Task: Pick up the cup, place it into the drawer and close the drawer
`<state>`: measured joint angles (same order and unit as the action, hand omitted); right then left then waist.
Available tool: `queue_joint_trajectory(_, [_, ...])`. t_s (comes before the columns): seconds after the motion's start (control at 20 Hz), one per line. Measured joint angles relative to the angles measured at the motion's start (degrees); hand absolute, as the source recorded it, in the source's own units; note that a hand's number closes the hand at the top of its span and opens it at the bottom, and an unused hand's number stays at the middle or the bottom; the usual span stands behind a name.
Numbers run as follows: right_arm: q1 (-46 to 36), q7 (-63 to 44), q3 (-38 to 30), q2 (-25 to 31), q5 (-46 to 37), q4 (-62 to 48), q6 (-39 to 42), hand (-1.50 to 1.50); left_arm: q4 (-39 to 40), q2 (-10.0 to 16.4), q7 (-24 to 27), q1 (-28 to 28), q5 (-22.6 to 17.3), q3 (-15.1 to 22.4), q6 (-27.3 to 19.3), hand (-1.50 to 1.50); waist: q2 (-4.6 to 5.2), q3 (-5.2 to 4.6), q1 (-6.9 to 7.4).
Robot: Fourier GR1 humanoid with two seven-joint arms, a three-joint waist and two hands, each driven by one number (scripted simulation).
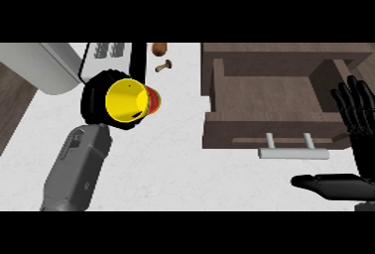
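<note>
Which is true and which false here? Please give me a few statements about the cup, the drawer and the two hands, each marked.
1. The black left hand is curled round the yellow cup with a red band. True.
2. The black right hand is open, at the right side of the brown wooden drawer. True.
3. The drawer is shut. False: it is pulled open, and its grey bar handle points towards the robot.
4. The cup lies inside the drawer. False: it is left of the drawer, over the white counter.
</note>
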<state>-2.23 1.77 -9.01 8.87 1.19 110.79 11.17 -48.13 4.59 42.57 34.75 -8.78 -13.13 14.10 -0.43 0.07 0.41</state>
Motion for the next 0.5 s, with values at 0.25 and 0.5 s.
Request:
queue_joint_trajectory(0.25, [-0.12,-0.66,0.48,-0.53,-0.40,0.94,-0.50,-1.50,-8.39,-2.84,-10.30,4.97,0.43,3.41,-5.37,1.50,0.09,-0.01,-0.20])
queue_joint_trajectory(0.5, [-0.51,-0.19,-0.81,0.41,1.07,-0.10,0.73,-1.50,-11.61,-4.05,-18.37,11.01,0.97,7.63,-11.98,1.50,0.27,-0.04,-0.65])
